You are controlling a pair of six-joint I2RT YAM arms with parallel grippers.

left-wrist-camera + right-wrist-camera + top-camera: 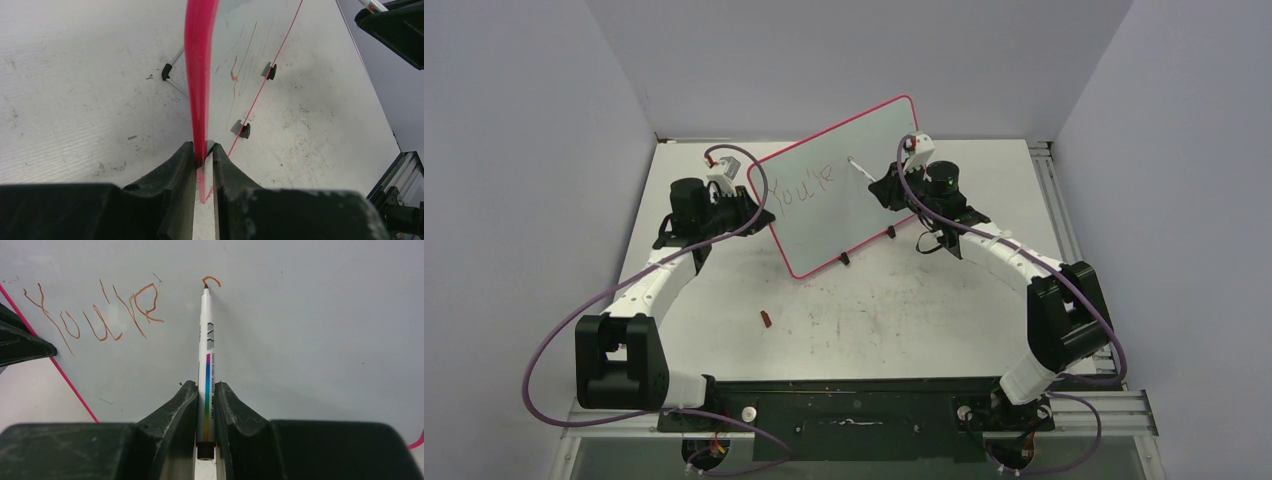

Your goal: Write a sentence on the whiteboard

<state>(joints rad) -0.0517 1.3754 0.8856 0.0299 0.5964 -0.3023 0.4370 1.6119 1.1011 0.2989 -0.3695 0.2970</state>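
whiteboard standing tilted | left gripper jaws pinching its pink left rim | right gripper jaws pinching marker, tip against board just right of sentence "You're"

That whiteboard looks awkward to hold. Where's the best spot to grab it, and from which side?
Pinch the thin pink rim of the whiteboard at its left edge, coming in edge-on from the side, as the left gripper does. The board is flat, stands on clip feet, and its face must stay free for the marker.
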